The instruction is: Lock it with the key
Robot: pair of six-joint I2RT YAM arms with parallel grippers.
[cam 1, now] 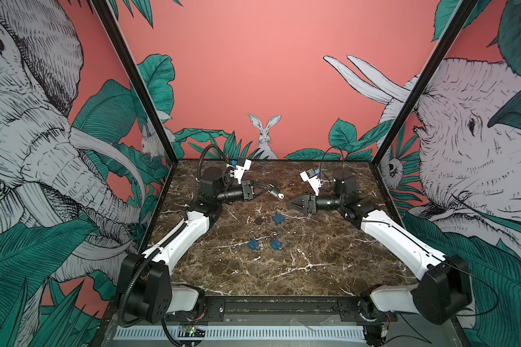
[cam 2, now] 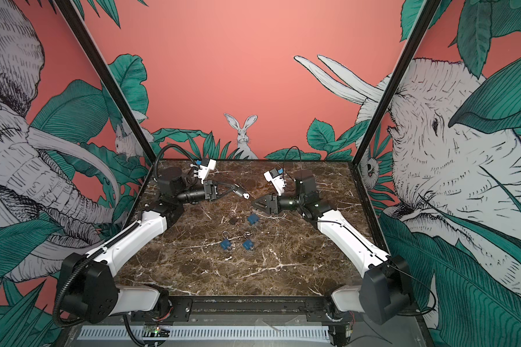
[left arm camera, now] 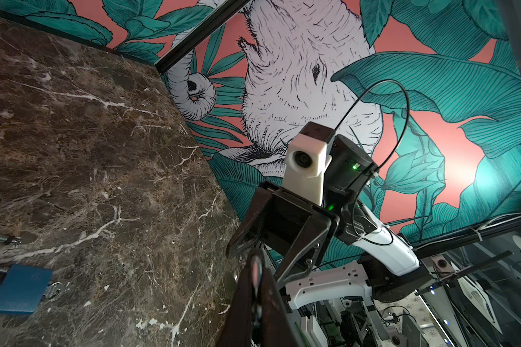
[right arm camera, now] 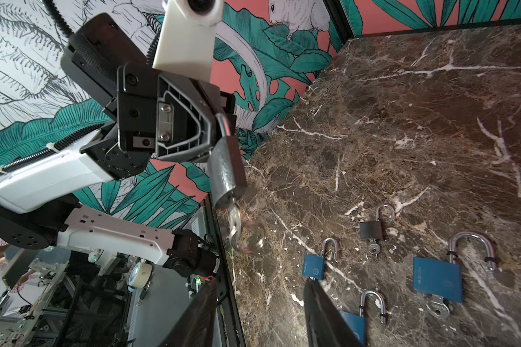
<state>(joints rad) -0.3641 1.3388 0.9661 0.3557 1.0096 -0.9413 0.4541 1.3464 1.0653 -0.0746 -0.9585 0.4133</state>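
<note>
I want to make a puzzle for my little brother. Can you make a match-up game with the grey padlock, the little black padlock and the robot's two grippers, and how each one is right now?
Things:
1. grey metal padlock
2. small black padlock
3. right gripper
4. left gripper

States:
A. open, holding nothing
B. lying on the brown marble table
C. up in the air, with a silver key in its bottom
D. shut, pinching the top of a padlock

Pairs: 1-C, 2-B, 3-A, 4-D
</note>
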